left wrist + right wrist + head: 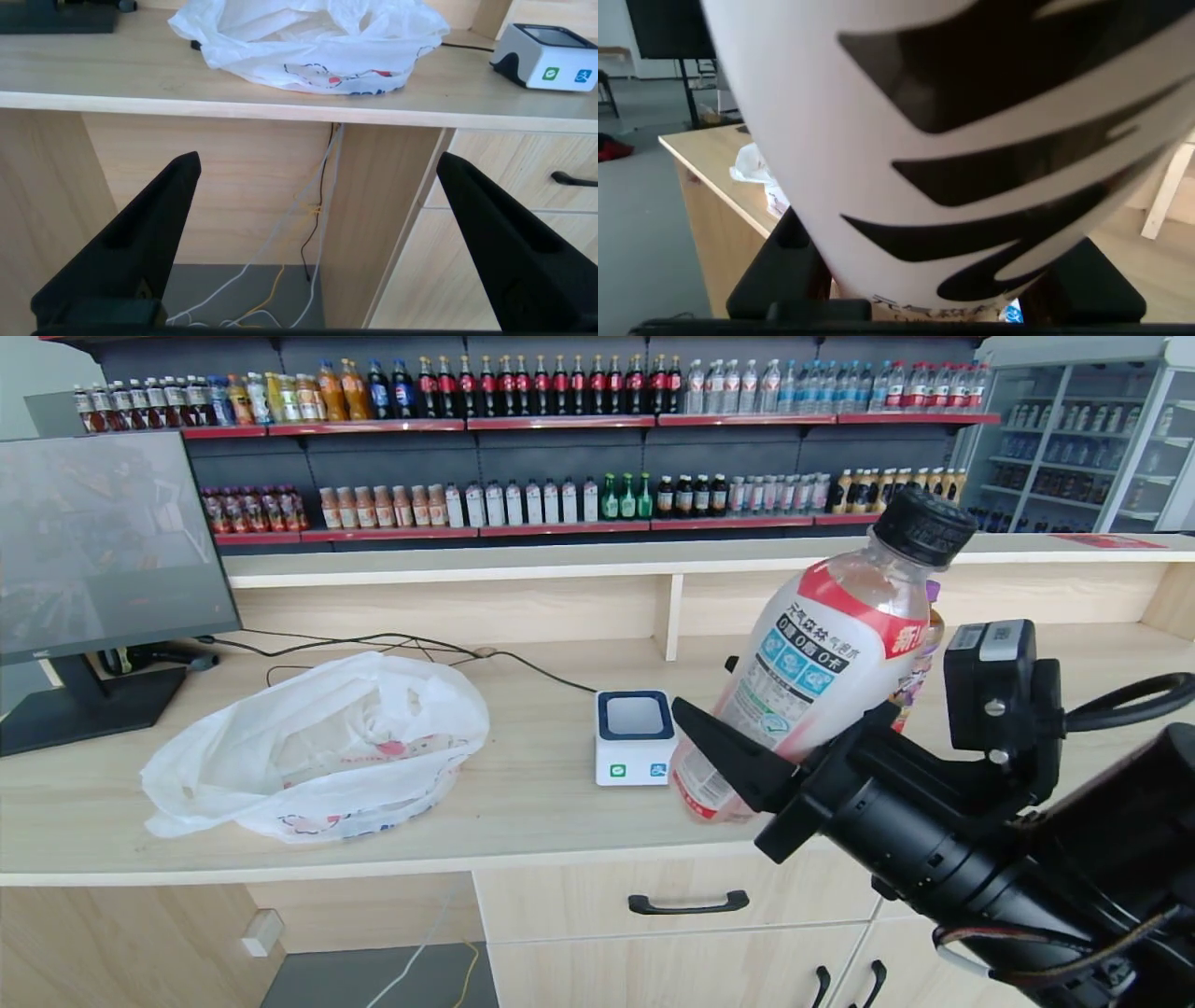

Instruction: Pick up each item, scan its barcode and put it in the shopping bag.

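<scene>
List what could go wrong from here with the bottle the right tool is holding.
1. The right tool grips the bottle low on its body and tilted, so it may pivot or slip.
2. Its base is close beside the scanner; a sweep could knock the scanner.
3. The shopping bag lies slumped on the counter, mouth not clearly open, so the bottle may land on it and roll off.
</scene>
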Available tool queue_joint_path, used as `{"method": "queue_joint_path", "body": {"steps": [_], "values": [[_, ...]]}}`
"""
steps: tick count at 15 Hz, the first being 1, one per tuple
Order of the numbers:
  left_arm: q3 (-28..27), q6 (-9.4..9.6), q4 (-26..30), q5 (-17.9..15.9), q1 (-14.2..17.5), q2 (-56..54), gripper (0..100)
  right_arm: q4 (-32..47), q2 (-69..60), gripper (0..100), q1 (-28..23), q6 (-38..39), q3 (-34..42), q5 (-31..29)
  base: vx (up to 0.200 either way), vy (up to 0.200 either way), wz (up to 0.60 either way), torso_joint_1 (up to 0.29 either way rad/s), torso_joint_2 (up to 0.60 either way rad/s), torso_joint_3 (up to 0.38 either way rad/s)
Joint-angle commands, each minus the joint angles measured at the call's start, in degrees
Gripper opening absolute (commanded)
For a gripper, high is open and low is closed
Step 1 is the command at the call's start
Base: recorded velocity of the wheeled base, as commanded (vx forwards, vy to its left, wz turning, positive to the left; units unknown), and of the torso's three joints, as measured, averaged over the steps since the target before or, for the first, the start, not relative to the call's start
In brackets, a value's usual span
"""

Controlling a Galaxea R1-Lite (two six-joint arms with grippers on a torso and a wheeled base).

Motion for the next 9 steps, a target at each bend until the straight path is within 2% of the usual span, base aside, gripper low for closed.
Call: {"method": "queue_joint_path", "body": {"steps": [1,9], "values": [[0.0,-0.01,0.0,0.0,0.0,0.0,100,0.0,1.3,0,-0.5,1.2,0.0,-0.7,0.0,0.0,0.0,0.0,0.0,0.0],[0.0,-0.01,0.0,0.0,0.0,0.0,100,0.0,2.0,0,-3.1,1.3,2.1,-0.7,0.0,0.0,0.0,0.0,0.0,0.0]]}}
